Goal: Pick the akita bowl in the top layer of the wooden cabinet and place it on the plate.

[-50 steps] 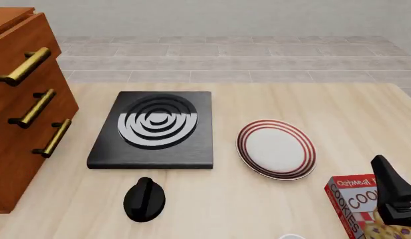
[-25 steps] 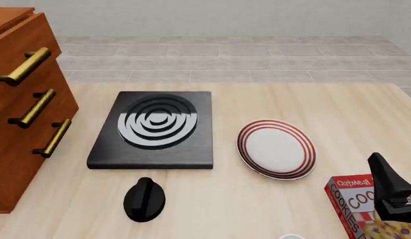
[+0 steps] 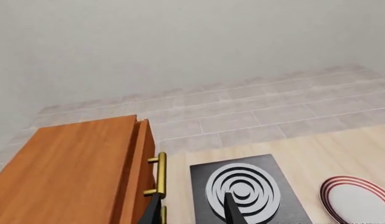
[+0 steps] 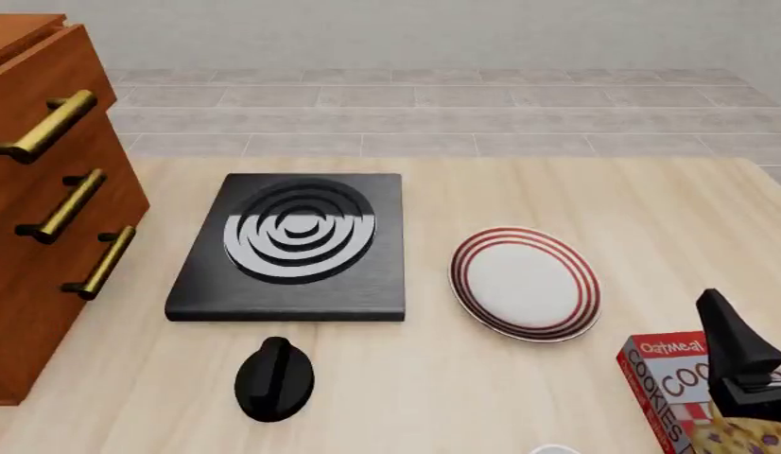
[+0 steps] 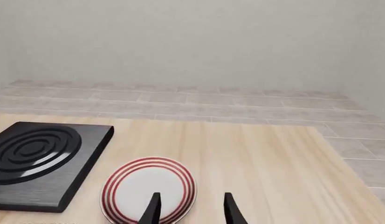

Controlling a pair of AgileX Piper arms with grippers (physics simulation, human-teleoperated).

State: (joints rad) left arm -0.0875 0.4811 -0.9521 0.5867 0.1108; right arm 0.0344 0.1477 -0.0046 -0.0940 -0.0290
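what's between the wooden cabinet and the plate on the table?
Front view: the black stove lies between the wooden cabinet and the plate. The black knob sits nearer the camera, off that line.

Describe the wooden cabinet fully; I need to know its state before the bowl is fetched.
The wooden cabinet is a reddish-brown chest standing at the table's left edge, partly cut off by the front view. Three stacked drawers each carry a brass bar handle. All three look shut, so nothing inside shows. In the left wrist view its flat top is bare wood. Neither gripper touches it.
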